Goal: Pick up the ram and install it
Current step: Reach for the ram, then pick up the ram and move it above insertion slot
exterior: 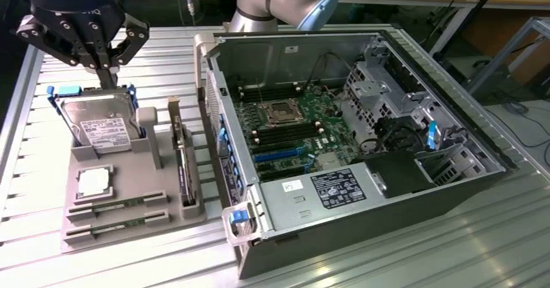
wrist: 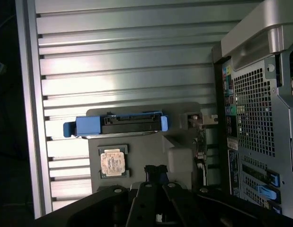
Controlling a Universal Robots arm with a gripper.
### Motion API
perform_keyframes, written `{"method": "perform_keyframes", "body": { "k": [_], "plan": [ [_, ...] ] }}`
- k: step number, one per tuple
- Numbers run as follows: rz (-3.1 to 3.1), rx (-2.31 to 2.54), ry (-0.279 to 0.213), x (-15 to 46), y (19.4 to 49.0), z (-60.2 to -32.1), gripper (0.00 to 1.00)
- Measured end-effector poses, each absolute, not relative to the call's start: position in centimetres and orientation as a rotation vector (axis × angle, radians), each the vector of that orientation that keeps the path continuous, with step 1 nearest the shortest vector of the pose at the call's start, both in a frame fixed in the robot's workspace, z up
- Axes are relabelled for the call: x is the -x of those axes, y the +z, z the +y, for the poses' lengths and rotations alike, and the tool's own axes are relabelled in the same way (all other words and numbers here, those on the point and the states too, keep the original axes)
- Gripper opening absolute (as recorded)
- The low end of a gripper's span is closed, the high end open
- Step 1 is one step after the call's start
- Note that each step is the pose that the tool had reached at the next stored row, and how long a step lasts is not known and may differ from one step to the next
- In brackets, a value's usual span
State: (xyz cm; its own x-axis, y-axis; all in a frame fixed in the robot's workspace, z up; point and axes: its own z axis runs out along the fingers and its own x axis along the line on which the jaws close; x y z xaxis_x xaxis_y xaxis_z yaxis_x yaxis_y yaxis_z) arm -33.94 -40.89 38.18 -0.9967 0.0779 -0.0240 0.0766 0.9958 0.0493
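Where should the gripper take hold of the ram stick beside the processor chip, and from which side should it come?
Probably the middle of the ram, pinched across its thin width, coming from straight above. Raised blocks of the grey tray cover both its ends, leaving the middle free, and the processor chip and second stick flank it closely.

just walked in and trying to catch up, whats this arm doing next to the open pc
The robot arm's pincer hangs over the gray parts tray, right above the hard drive standing in it. The upper ram stick and the lower ram stick lie in their tray slots near the processor chip, not yet picked up. The open computer case sits on the exterior view's right.
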Motion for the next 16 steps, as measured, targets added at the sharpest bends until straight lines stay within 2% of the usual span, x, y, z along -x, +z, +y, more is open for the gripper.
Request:
{"method": "perform_keyframes", "body": {
  "k": [11, 13, 15, 16],
  "plan": [
    [3.112, -0.122, 0.079, 34.0, 38.1, -41.3, 0.11],
    [3.112, -0.122, 0.111, 34.0, 38.1, -42.3, 0.11],
    [3.112, -0.122, 0.149, 34.1, 38.1, -43.3, 0.24],
    [3.113, -0.104, 0.164, 34.2, 37.9, -43.4, 0.24]
  ]
}}
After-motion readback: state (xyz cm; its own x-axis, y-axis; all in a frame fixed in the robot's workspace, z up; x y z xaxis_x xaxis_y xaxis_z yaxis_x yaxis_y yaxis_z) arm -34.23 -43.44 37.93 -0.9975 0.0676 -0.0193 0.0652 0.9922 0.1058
